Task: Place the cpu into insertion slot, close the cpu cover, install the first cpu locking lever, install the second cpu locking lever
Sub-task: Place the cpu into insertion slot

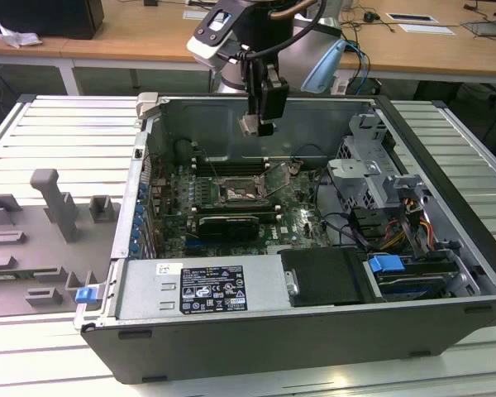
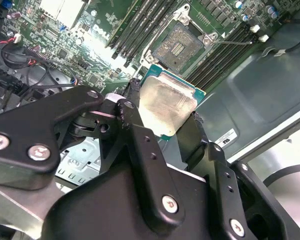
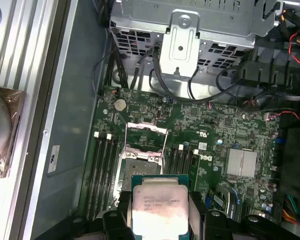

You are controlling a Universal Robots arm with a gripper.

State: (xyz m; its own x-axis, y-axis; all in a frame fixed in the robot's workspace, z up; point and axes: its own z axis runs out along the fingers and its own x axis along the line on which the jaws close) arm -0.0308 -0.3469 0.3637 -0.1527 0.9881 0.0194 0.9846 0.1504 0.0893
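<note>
Hovering over the computer case (image 1: 256,339), the arm (image 1: 231,29) aims its gripper (image 1: 250,126) straight down, black fingers (image 2: 191,136) clamped on the flat square cpu (image 3: 157,207), silver-topped, green-edged, above the dark metal-rimmed insertion slot (image 3: 140,161).

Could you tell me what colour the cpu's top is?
The cpu top is pale silver-grey, best in the first wrist view.

The arm (image 1: 264,16) reaches down, its wrist (image 1: 219,33) directly above the claw (image 1: 257,124). The claw's two black fingers (image 2: 135,125) point downward, closed against opposite edges of a flat chip (image 2: 167,102) held between their tips.
</note>
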